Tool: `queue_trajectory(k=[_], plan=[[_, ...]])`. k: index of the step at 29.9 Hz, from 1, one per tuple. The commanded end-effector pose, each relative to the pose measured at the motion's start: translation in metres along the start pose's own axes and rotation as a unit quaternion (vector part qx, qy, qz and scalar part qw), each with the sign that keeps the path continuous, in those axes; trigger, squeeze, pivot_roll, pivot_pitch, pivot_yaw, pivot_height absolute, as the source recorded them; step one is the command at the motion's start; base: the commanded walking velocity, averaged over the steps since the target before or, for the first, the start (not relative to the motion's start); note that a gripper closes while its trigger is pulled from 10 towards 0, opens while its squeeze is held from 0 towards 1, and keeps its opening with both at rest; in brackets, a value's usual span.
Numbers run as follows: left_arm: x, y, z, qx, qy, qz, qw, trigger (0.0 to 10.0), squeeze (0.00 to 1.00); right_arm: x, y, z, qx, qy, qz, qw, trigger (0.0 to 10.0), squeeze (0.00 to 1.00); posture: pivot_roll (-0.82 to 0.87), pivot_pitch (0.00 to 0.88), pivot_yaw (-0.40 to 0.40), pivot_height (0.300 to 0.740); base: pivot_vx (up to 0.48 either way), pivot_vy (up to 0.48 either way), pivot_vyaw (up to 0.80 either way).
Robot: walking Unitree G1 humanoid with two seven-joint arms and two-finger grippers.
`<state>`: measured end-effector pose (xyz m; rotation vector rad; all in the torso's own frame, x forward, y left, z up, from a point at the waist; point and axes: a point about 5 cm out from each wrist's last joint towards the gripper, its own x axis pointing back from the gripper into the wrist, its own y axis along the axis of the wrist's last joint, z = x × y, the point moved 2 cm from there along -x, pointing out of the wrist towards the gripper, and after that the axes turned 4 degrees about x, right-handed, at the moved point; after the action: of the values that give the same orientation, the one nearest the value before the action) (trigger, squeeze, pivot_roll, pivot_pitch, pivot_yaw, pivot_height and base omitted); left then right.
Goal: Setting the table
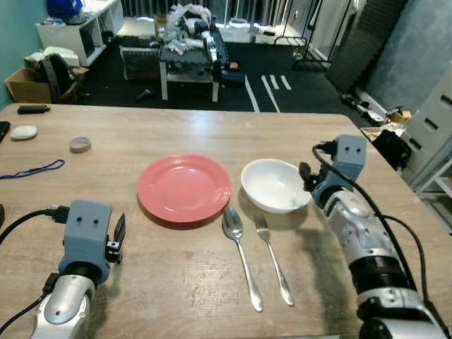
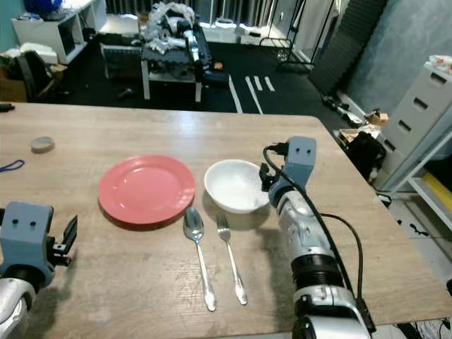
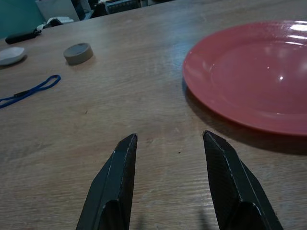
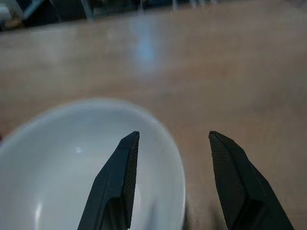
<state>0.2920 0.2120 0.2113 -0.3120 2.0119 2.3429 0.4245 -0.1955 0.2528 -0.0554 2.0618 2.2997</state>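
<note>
Red plate point(image 1: 183, 188) at mid worktop point(image 1: 212, 134), white bowl point(image 1: 275, 185) just to its right, spoon point(image 1: 240, 253) and fork point(image 1: 272, 256) side by side in front. Right end effector point(image 4: 170, 143) spread, straddling bowl's rim. Left end effector point(image 3: 168, 146) spread over bare wood near plate's edge

Red plate point(image 1: 183, 188), white bowl point(image 1: 275, 185), spoon point(image 1: 241, 256) and fork point(image 1: 273, 258) lie together.

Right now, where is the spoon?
In the left eye view the spoon lies on the wooden table, just right of the red plate and left of the fork, in front of the white bowl.
</note>
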Motion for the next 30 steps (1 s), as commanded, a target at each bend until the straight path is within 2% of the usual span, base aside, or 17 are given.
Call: queue_trajectory(k=[1, 7, 10, 12, 13, 14, 16, 20, 22, 23, 28, 30], plan=[[0.005, -0.002, 0.003, -0.009, 0.001, 0.010, 1.000, 10.0, 0.00, 0.001, -0.011, -0.010, -0.021, -0.008, 0.028, 0.999, 10.0, 0.00, 0.14, 0.263, 0.010, 0.740, 0.000, 0.000, 0.00], [0.007, -0.003, 0.003, -0.009, 0.002, 0.014, 1.000, 10.0, 0.00, 0.001, -0.012, -0.027, -0.060, -0.001, 0.044, 0.997, 10.0, 0.00, 0.14, 0.264, 0.014, 0.740, 0.000, 0.000, 0.00], [0.007, -0.003, 0.003, -0.009, 0.002, 0.016, 1.000, 10.0, 0.00, 0.001, -0.016, -0.034, -0.058, -0.005, 0.053, 0.997, 10.0, 0.00, 0.13, 0.261, 0.017, 0.740, 0.000, 0.000, 0.00], [0.007, -0.003, 0.003, -0.009, 0.001, 0.016, 1.000, 10.0, 0.00, 0.001, -0.021, -0.033, -0.062, 0.002, 0.065, 0.996, 10.0, 0.00, 0.13, 0.259, 0.017, 0.740, 0.000, 0.000, 0.00], [0.007, -0.003, 0.003, -0.009, 0.001, 0.016, 1.000, 10.0, 0.00, 0.001, -0.023, -0.032, -0.066, 0.008, 0.071, 0.995, 9.5, 0.00, 0.13, 0.258, 0.018, 0.740, 0.000, 0.000, 0.00], [0.007, -0.003, 0.003, -0.009, 0.001, 0.017, 1.000, 10.0, 0.00, 0.002, -0.027, -0.027, -0.078, 0.022, 0.082, 0.993, 6.6, 0.00, 0.13, 0.257, 0.019, 0.740, 0.000, 0.000, 0.00], [0.006, -0.003, 0.003, -0.010, 0.001, 0.017, 1.000, 10.0, 0.00, 0.003, -0.034, -0.017, -0.103, 0.056, 0.102, 0.988, 5.3, 0.00, 0.14, 0.255, 0.019, 0.740, 0.000, 0.000, 0.00], [0.006, -0.003, 0.004, -0.010, 0.001, 0.018, 1.000, 10.0, 0.00, 0.006, -0.043, -0.005, -0.122, 0.091, 0.126, 0.980, 5.4, 0.00, 0.13, 0.250, 0.018, 0.740, 0.000, 0.000, 0.00], [0.006, -0.003, 0.003, -0.010, 0.001, 0.017, 1.000, 10.0, 0.00, 0.008, -0.051, -0.001, -0.119, 0.096, 0.135, 0.979, 1.5, 0.00, 0.13, 0.247, 0.018, 0.740, 0.000, 0.000, 0.00], [0.006, -0.003, 0.003, -0.010, 0.001, 0.017, 1.000, 10.0, 0.00, 0.009, -0.055, 0.001, -0.119, 0.099, 0.138, 0.978, 0.0, 0.00, 0.13, 0.245, 0.017, 0.740, 0.000, 0.000, 0.00], [0.006, -0.004, 0.003, -0.010, 0.001, 0.018, 1.000, 10.0, 0.00, 0.009, -0.059, 0.002, -0.134, 0.089, 0.132, 0.978, 0.0, 0.00, 0.14, 0.237, 0.018, 0.740, 0.000, 0.000, 0.00], [0.005, 0.000, -0.001, 0.000, -0.032, 0.015, 0.999, 10.0, 0.00, 0.009, -0.055, 0.003, -0.147, 0.093, 0.118, 0.978, 0.0, 0.00, 0.14, 0.232, 0.019, 0.740, 0.000, 0.000, 0.00]])
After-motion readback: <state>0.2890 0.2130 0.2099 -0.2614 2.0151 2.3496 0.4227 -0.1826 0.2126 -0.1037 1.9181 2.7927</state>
